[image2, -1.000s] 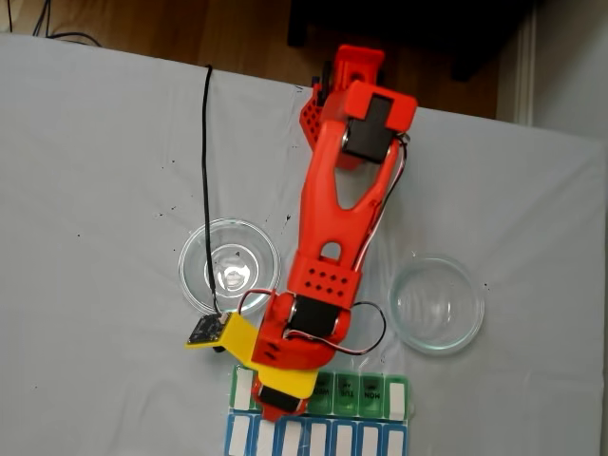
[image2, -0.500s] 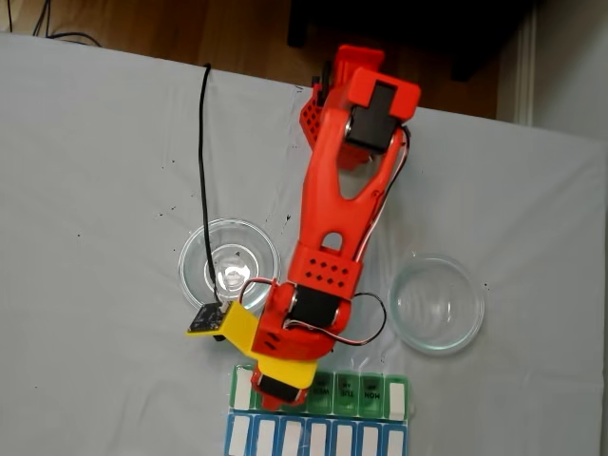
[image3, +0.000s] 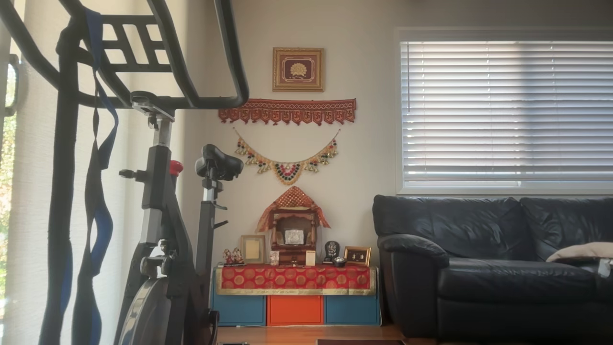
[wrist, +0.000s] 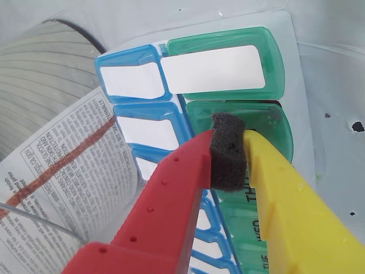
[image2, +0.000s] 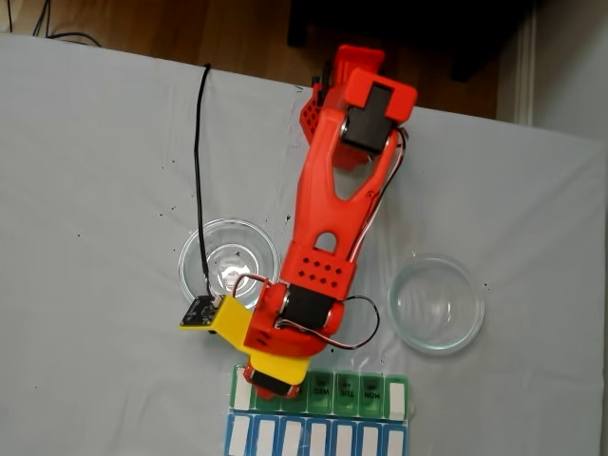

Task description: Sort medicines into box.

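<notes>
The box with green lids lies at the near edge of the grey cloth in the fixed view. My gripper hangs over its left end. In the wrist view the red finger and the yellow finger are shut together, with a black foam pad squeezed between their tips. They sit just above a green lid of the box. I see nothing else between the jaws. The medicines are out of view.
A blue-framed row with white lids lies against the box. Two clear glass dishes stand behind it, one left of the arm and one to the right. A printed sheet lies at the left in the wrist view.
The gripper has shifted a little left along the box and slightly back from the table's near edge. The jaws have not visibly changed.
</notes>
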